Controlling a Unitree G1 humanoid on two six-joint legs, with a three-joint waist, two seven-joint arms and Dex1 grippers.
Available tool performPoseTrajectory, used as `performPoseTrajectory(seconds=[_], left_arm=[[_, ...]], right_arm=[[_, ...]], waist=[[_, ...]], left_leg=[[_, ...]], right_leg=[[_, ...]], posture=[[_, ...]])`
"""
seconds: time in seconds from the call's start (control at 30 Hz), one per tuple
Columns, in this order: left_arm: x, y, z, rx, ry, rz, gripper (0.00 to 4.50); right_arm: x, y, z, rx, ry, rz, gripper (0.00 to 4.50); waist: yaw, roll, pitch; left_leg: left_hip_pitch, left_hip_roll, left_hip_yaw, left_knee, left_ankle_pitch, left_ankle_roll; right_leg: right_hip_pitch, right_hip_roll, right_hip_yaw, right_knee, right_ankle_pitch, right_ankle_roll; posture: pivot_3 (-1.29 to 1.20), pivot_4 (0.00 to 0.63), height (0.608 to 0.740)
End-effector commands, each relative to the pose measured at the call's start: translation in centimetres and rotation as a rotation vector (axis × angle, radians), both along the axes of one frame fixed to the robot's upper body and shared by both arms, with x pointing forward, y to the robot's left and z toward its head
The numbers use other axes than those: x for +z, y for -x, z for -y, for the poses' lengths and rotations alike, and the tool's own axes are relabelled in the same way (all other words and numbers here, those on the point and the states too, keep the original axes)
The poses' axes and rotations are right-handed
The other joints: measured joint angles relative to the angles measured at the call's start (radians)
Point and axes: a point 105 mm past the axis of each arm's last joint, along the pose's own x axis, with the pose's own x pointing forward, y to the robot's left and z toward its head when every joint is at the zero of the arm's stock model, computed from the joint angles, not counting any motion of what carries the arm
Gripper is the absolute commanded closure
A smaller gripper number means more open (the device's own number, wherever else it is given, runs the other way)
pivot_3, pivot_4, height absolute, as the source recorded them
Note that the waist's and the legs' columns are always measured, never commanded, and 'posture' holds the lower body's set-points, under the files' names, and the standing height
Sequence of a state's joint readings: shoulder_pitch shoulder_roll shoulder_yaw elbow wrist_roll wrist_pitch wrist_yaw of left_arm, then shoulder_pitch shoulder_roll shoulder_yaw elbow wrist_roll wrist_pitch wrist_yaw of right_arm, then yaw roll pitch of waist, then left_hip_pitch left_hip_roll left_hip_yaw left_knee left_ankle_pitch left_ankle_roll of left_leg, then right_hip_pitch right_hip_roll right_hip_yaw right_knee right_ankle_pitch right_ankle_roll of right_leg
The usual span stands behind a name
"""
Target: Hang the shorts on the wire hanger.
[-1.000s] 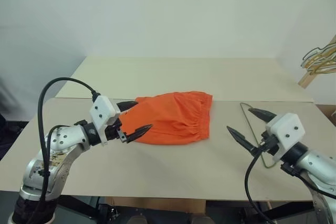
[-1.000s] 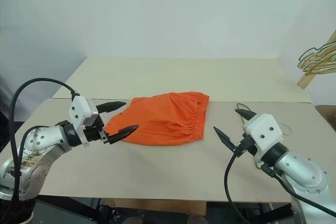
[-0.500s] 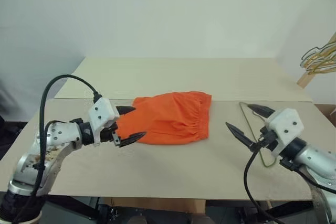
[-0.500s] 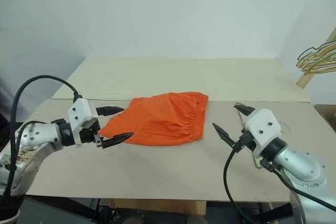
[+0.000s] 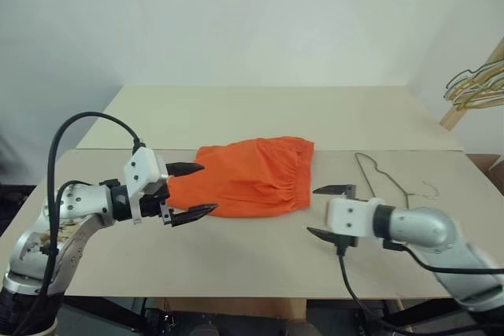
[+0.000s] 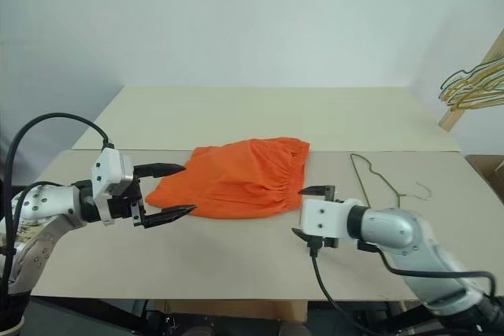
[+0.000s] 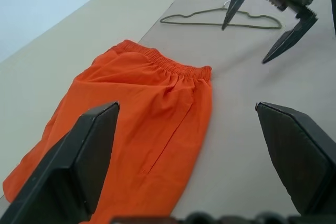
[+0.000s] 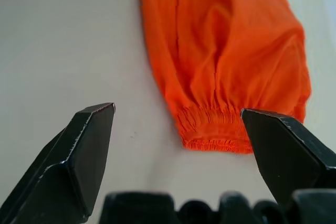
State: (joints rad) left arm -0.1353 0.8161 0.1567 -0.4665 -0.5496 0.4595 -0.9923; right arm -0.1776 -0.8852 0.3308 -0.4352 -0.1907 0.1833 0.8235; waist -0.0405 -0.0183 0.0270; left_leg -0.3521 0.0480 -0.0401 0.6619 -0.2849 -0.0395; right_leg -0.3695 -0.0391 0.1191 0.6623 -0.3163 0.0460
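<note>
Lying flat mid-surface (image 5: 236,249): shorts (image 5: 244,179), waistband twd right. Resting just right of them, apart: wire hanger (image 5: 382,179). Hovering at shorts' left end, wide open, gripping nothing: left pincer (image 5: 195,190). Hanging near waistband's near-right corner, also wide open & empty: right pincer (image 5: 325,210).

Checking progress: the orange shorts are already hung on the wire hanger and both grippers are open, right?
Not quite. The shorts lie flat on the table, apart from the wire hanger, as the left eye view shows. Both the left gripper and right gripper are open.
</note>
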Motion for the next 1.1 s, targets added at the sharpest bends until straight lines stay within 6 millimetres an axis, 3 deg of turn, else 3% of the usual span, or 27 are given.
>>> performPoseTrajectory(seconds=[0.03, 0.2, 0.3, 0.67, 0.83, 1.03, 1.1], left_arm=[[0.6, 0.1, 0.1, -0.019, -0.007, 0.052, 0.00], [0.2, 0.3, -0.2, -0.020, -0.009, 0.051, 0.00], [0.2, 0.5, -0.1, -0.019, -0.008, 0.052, 0.00], [0.4, 0.8, -0.1, -0.026, -0.013, 0.056, 0.00], [0.0, 0.3, -0.8, 0.002, -0.085, 0.067, 0.00], [-3.8, -1.6, -5.0, 0.056, -0.523, 0.186, 0.00], [-4.9, -1.9, -6.2, 0.053, -0.589, 0.176, 0.00]], right_arm=[[-0.6, -2.0, -0.6, 0.022, 0.087, 0.112, 0.03], [-1.6, -4.9, -0.9, 0.031, 0.190, 0.222, 0.03], [-2.5, -5.9, -0.6, 0.034, 0.247, 0.261, 0.55], [-4.2, -7.6, -1.0, 0.049, 0.291, 0.284, 4.49], [-3.2, -7.1, -1.2, 0.072, 0.258, 0.311, 4.49], [-1.7, -4.7, -0.4, 0.150, 0.205, 0.301, 4.49], [-1.4, -3.9, -0.2, 0.166, 0.198, 0.295, 4.49]], waist=[[-0.001, 0.000, 0.000], [-0.002, 0.000, 0.000], [-0.001, 0.000, 0.000], [-0.005, -0.002, -0.002], [-0.003, -0.003, -0.002], [0.002, -0.002, -0.002], [0.004, -0.002, -0.002]], left_leg=[[0.000, 0.000, 0.000, 0.000, 0.000, 0.000], [0.001, 0.000, 0.000, 0.000, 0.000, 0.000], [0.000, 0.000, 0.000, 0.000, 0.000, 0.000], [0.002, 0.000, -0.001, 0.000, 0.000, 0.000], [0.002, 0.000, -0.001, 0.000, 0.000, 0.000], [0.002, 0.000, -0.001, 0.000, 0.000, 0.000], [0.001, 0.000, 0.000, 0.000, 0.000, 0.000]], right_leg=[[0.000, 0.000, 0.000, 0.000, 0.000, 0.000], [0.000, 0.000, 0.000, 0.001, 0.000, 0.000], [0.000, 0.000, 0.000, 0.001, 0.000, 0.000], [0.001, 0.000, 0.000, 0.002, 0.000, -0.001], [0.001, 0.000, 0.000, 0.002, 0.000, 0.000], [0.001, 0.000, 0.000, 0.001, 0.000, -0.001], [0.001, 0.000, 0.000, 0.001, 0.000, -0.001]], posture=[[0.01, 0.001, 0.740], [0.03, 0.000, 0.740], [0.03, 0.000, 0.740], [0.04, 0.000, 0.740], [0.05, 0.001, 0.740], [0.03, 0.009, 0.740], [0.03, 0.009, 0.740]])
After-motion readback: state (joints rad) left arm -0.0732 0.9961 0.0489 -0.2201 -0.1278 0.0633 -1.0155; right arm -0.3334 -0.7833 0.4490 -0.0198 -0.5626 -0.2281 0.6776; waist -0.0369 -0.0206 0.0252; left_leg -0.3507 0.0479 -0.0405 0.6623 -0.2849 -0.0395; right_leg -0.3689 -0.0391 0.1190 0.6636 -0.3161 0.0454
